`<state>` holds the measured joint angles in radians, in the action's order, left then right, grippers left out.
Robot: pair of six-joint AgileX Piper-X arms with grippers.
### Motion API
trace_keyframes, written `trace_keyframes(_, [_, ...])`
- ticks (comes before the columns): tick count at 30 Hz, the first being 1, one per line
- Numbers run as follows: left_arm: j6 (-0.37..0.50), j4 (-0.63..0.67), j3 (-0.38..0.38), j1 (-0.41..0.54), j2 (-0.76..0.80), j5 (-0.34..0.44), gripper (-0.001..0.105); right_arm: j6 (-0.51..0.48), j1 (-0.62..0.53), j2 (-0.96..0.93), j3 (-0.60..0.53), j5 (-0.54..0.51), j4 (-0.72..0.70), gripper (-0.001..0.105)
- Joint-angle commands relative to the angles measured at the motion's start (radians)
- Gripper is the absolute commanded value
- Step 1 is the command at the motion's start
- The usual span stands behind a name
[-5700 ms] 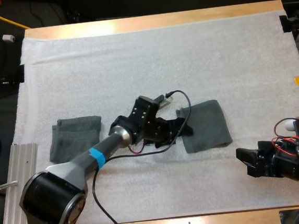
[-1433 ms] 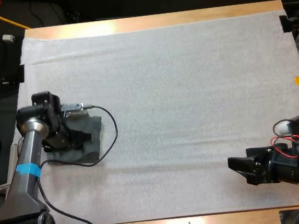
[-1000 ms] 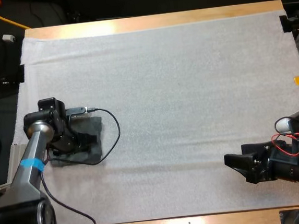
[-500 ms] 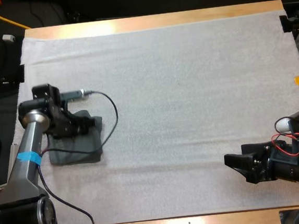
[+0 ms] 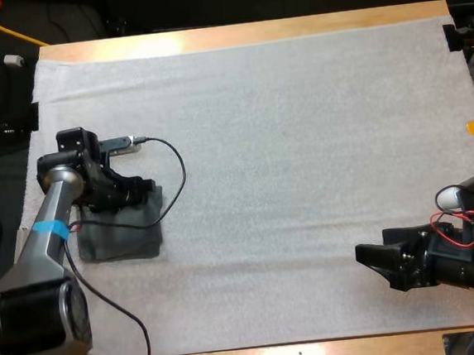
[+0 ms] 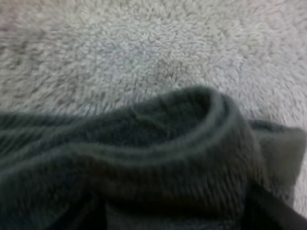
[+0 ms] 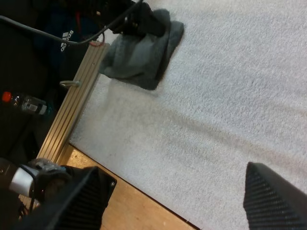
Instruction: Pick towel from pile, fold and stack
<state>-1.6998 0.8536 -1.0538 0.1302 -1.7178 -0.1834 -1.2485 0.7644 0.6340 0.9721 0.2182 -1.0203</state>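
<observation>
At 9 o'clock on the white mat [image 5: 300, 139], my left fingers [image 5: 138, 191] sat at the far edge of the folded stack of dark grey-green towels [image 5: 118, 238]. I could not tell whether they were clenched or released. At 4 o'clock, my right fingers [image 5: 376, 265] hovered released, well apart from it.

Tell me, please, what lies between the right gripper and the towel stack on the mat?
Only bare white mat. In the high view, the stretch from the right gripper to the towel stack holds no object; the right wrist view agrees.
</observation>
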Motion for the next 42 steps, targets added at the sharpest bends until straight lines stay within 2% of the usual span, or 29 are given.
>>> trace_keyframes(1, [-0.012,0.008,-0.002,-0.001,-0.009,-0.023,0.06,-0.006,-0.002,0.0,0.006,0.011,0.006,0.062])
trace_keyframes(7, [-0.012,0.027,-0.028,-0.001,0.02,-0.078,0.06,-0.006,-0.002,0.0,0.006,0.011,0.006,0.062])
trace_keyframes(11, [-0.008,0.064,-0.068,-0.001,0.072,-0.083,0.06,-0.006,-0.002,0.0,0.006,0.011,0.006,0.062])
trace_keyframes(15, [-0.004,0.092,-0.097,-0.001,0.161,-0.083,0.06,-0.006,-0.002,0.0,0.006,0.011,0.006,0.062])
trace_keyframes(27, [0.0,0.166,-0.097,-0.001,0.463,-0.075,0.06,-0.006,-0.002,0.0,0.006,0.007,0.006,0.062])
trace_keyframes(35, [0.0,0.213,-0.097,-0.003,0.601,-0.075,0.06,-0.029,-0.004,0.083,0.004,-0.142,0.039,0.062])
trace_keyframes(42, [0.0,0.274,-0.097,-0.003,0.676,-0.08,0.06,-0.127,-0.004,0.226,0.004,-0.269,0.177,0.062])
